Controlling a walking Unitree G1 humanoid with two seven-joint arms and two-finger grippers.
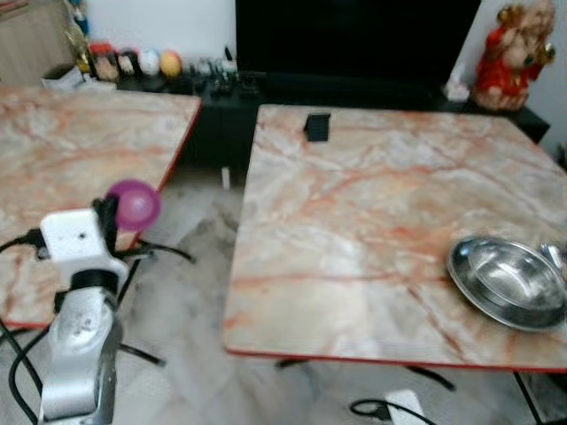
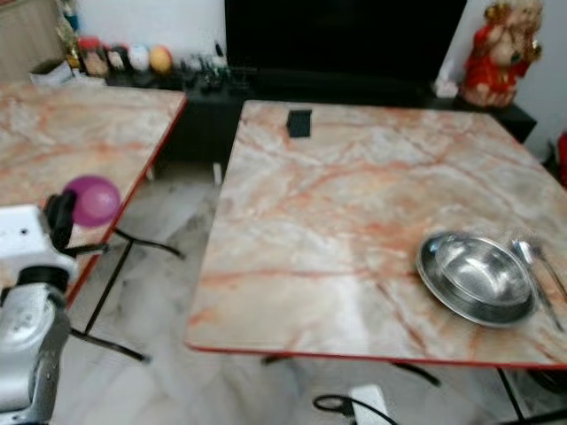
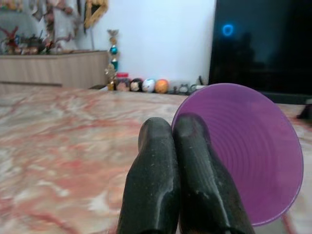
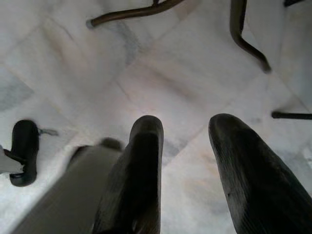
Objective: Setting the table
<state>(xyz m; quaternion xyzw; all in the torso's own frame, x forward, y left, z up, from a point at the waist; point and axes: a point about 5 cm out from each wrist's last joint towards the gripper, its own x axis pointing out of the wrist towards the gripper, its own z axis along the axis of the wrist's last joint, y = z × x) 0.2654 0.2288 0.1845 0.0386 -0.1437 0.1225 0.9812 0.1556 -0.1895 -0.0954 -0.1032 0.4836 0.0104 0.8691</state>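
Note:
My left gripper (image 3: 171,127) is shut on the rim of a purple cup (image 3: 246,151); from the head, the purple cup (image 1: 134,204) rides just beyond the white wrist block, over the near right corner of the left marble table (image 1: 62,150). A steel bowl (image 1: 508,281) sits near the middle of the front edge of the right marble table (image 1: 354,212), with a spoon (image 2: 536,270) lying just to its right. My right gripper (image 4: 187,129) hangs open over the floor tiles, nothing between its fingers.
A small black block (image 1: 317,127) stands at the right table's far edge. A dark TV cabinet (image 1: 354,88) with small figurines and a red statue (image 1: 514,53) lines the wall. Between the tables runs a floor gap (image 1: 190,257) with black table legs and cables.

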